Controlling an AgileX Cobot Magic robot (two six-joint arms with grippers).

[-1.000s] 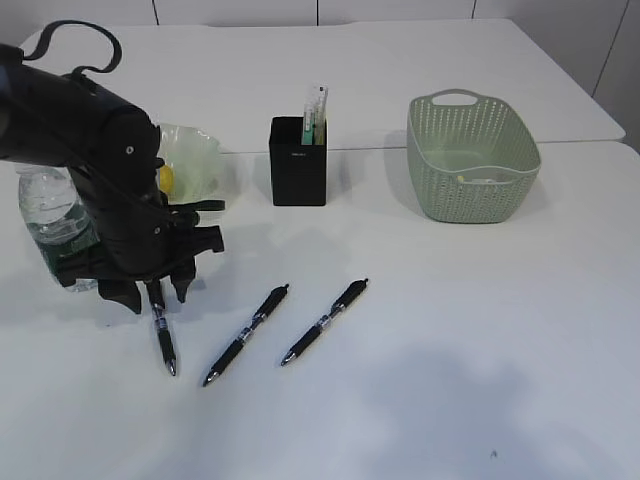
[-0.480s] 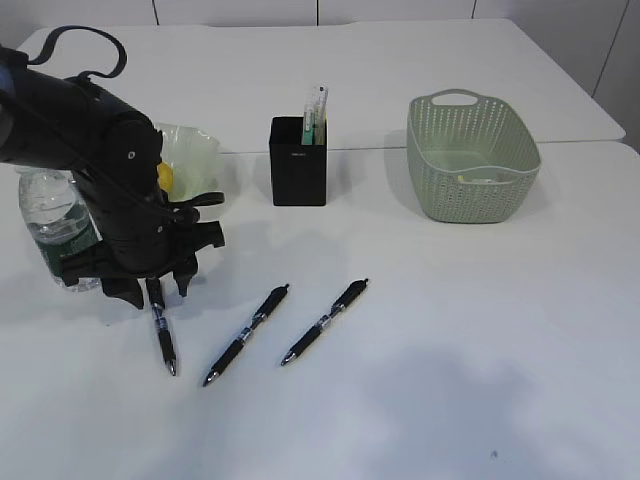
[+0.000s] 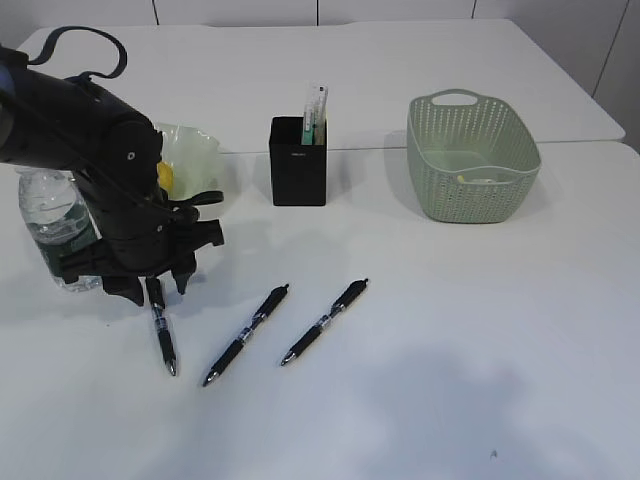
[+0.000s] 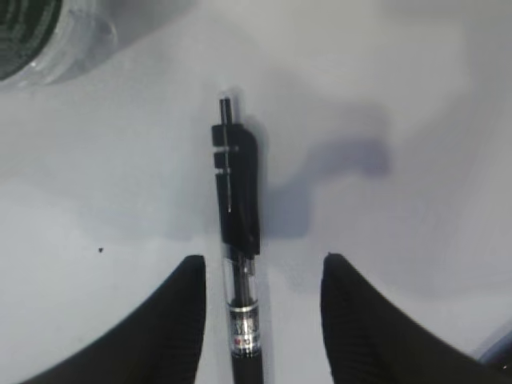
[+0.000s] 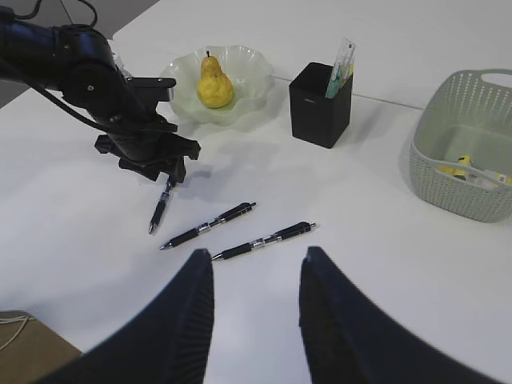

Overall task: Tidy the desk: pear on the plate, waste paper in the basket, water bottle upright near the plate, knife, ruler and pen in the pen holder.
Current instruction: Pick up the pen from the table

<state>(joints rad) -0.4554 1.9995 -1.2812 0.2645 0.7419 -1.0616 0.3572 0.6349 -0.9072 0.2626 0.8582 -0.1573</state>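
Exterior view: left gripper (image 3: 160,291) stands at left over one pen (image 3: 163,333); contact hidden. Left wrist view: jaws part-open, pen (image 4: 239,264) between them, untouched. Right wrist view: right gripper (image 5: 254,276) empty, half-open; pear (image 5: 211,82) on plate (image 5: 254,78), upper centre.

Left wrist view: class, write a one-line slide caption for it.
Open left hand straddles a black pen lying on the white desk, bottle nearby.
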